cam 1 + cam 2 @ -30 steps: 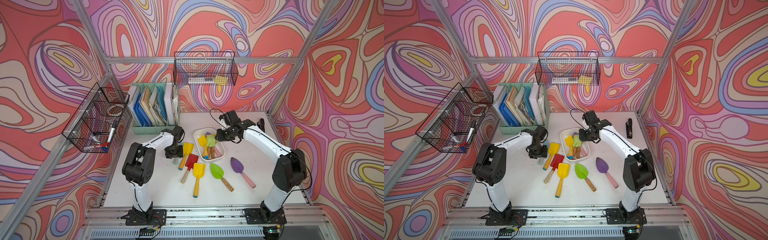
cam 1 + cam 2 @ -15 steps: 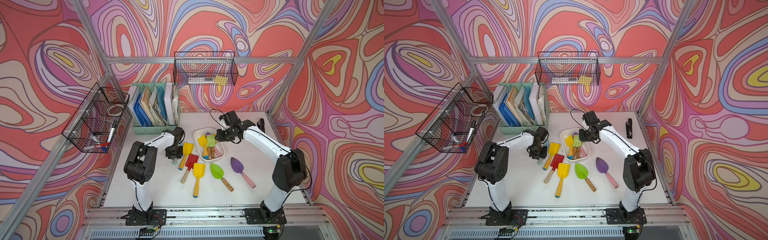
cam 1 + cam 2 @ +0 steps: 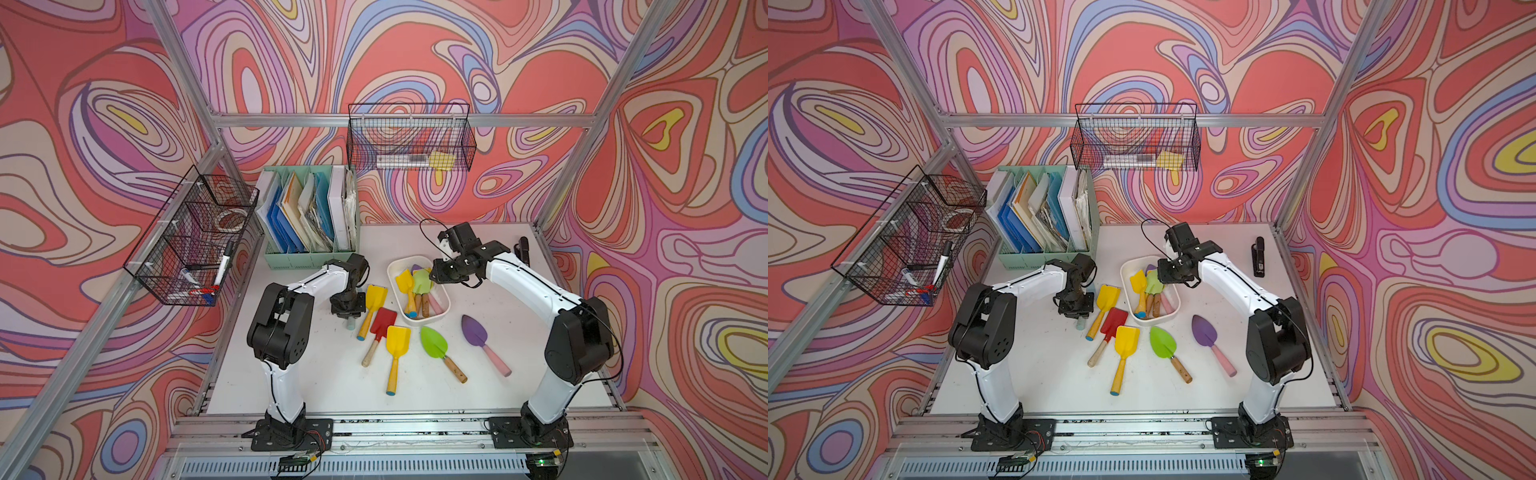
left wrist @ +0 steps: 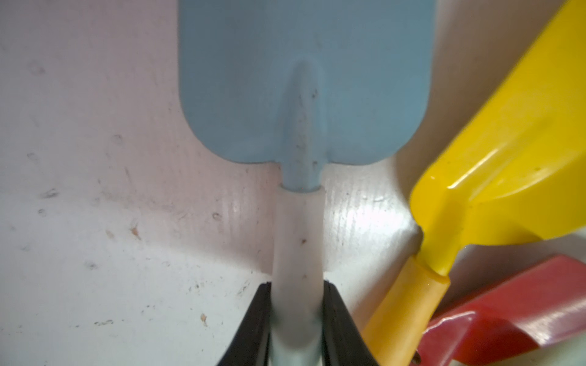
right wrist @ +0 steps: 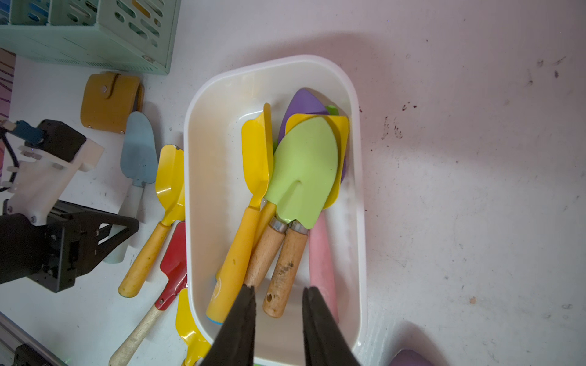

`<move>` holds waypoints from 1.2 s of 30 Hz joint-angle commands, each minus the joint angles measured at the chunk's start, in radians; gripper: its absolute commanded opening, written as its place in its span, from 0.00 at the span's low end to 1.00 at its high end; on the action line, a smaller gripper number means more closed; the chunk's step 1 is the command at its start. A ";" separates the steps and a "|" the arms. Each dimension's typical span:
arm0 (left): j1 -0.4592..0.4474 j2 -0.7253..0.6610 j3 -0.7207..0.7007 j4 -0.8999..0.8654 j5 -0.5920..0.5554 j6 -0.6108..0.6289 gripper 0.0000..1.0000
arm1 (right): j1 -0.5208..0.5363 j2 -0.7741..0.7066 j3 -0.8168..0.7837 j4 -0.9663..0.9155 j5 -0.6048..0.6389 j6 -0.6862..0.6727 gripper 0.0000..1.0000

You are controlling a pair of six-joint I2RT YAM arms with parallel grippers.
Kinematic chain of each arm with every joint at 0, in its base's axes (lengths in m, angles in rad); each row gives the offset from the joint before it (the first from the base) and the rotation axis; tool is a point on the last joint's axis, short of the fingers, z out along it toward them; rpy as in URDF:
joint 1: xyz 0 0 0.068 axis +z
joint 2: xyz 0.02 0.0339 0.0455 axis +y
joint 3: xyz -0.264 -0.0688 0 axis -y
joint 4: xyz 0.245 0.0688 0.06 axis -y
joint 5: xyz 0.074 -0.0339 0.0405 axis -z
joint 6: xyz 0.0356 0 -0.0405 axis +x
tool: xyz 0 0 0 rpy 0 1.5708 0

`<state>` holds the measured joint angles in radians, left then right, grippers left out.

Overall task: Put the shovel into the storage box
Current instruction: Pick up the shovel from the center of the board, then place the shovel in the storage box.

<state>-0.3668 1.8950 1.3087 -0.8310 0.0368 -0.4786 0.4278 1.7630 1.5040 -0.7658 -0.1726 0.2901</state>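
The white storage box (image 3: 394,266) (image 3: 1124,279) (image 5: 207,190) holds a yellow shovel, a green one (image 5: 304,168) and a purple one with a pink handle. My right gripper (image 5: 277,293) (image 3: 434,277) hovers over the box's near end, open, with a wooden handle lying below the gap. A light blue shovel (image 4: 304,79) (image 5: 138,149) lies on the table left of the box. My left gripper (image 4: 298,317) (image 3: 345,309) is shut on its white handle. Yellow (image 3: 376,297), red (image 3: 384,320) and a second yellow shovel (image 3: 398,338) lie beside it.
A green shovel (image 3: 433,341) and a purple shovel (image 3: 475,330) lie in front of the box. A mint file organizer (image 3: 309,216) stands at the back left, a mustard pouch (image 5: 109,101) before it. Wire baskets (image 3: 195,237) (image 3: 409,141) hang on the frame. A black stapler (image 3: 523,249) sits back right.
My left gripper has closed on the light blue shovel's handle, and that arm's elbow has shifted slightly. The right arm has stayed still over the box.
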 commanded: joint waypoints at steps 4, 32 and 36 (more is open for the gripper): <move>-0.015 -0.134 0.041 -0.060 0.033 0.033 0.05 | 0.005 -0.022 0.002 0.059 -0.077 0.028 0.28; -0.206 -0.126 0.265 -0.057 0.229 0.031 0.03 | 0.026 0.113 0.085 0.276 -0.366 0.159 0.35; -0.209 -0.120 0.266 -0.055 0.232 0.031 0.03 | 0.029 0.117 0.087 0.279 -0.367 0.161 0.35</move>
<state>-0.5701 1.7599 1.5467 -0.8940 0.2596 -0.4454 0.4484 1.8652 1.5608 -0.5079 -0.5251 0.4427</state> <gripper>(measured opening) 0.261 0.351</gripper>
